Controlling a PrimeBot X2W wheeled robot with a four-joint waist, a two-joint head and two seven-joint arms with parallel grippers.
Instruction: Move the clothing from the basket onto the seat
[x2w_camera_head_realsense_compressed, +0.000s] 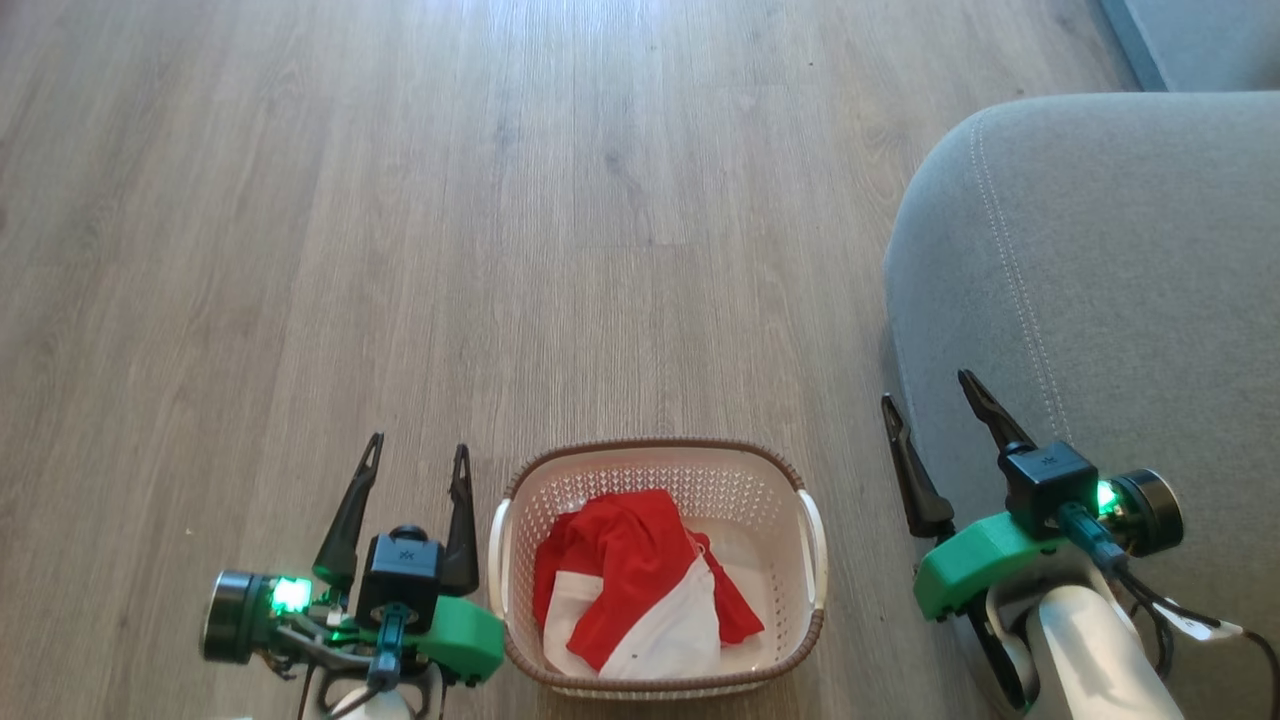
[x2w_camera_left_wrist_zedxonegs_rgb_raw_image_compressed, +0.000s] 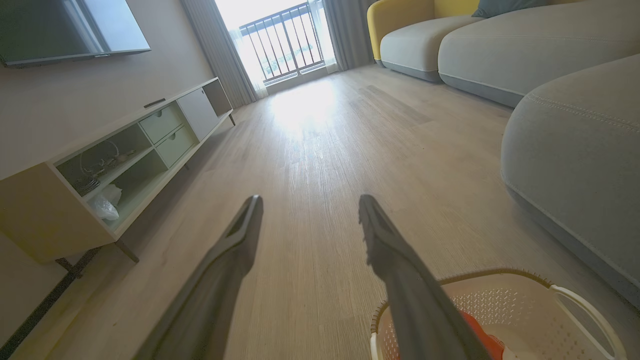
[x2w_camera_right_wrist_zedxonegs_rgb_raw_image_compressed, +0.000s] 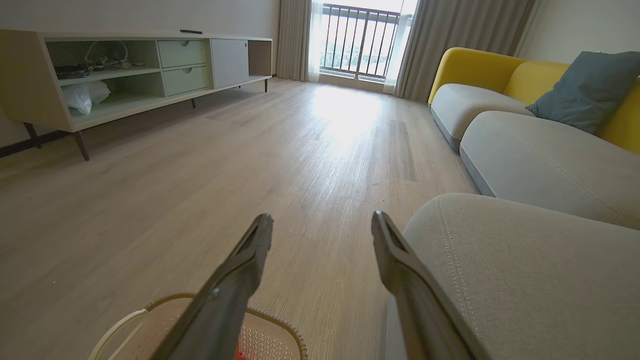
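Left claw (x2w_camera_head_realsense_compressed: 419, 443): two long dark tapered fingers (x2w_camera_head_realsense_compressed: 345, 520), slotted near tips. Black block (x2w_camera_head_realsense_compressed: 400, 578) behind them, small pale logo on top. Green plastic mount (x2w_camera_head_realsense_compressed: 465, 635). Black cylinder (x2w_camera_head_realsense_compressed: 228, 615) beside lit green lamp (x2w_camera_head_realsense_compressed: 291, 594). Right claw (x2w_camera_head_realsense_compressed: 925, 388): same build. White rounded forearm (x2w_camera_head_realsense_compressed: 1090, 640) behind it, thin black cables (x2w_camera_head_realsense_compressed: 1140, 597) trailing.

Seat (x2w_camera_head_realsense_compressed: 1100, 280): cut off by the right and bottom edges of the head view.
Basket (x2w_camera_left_wrist_zedxonegs_rgb_raw_image_compressed: 515, 310): near part cut off by the bottom edge of the left wrist view; left side hidden behind the left gripper (x2w_camera_left_wrist_zedxonegs_rgb_raw_image_compressed: 307, 205).
Clothing (x2w_camera_head_realsense_compressed: 630, 570): one crumpled heap; garment count and underside cannot be told.
Shelf contents (x2w_camera_right_wrist_zedxonegs_rgb_raw_image_compressed: 95, 62): too small to identify.
Television (x2w_camera_left_wrist_zedxonegs_rgb_raw_image_compressed: 60, 30): cut off by the top and left edges.
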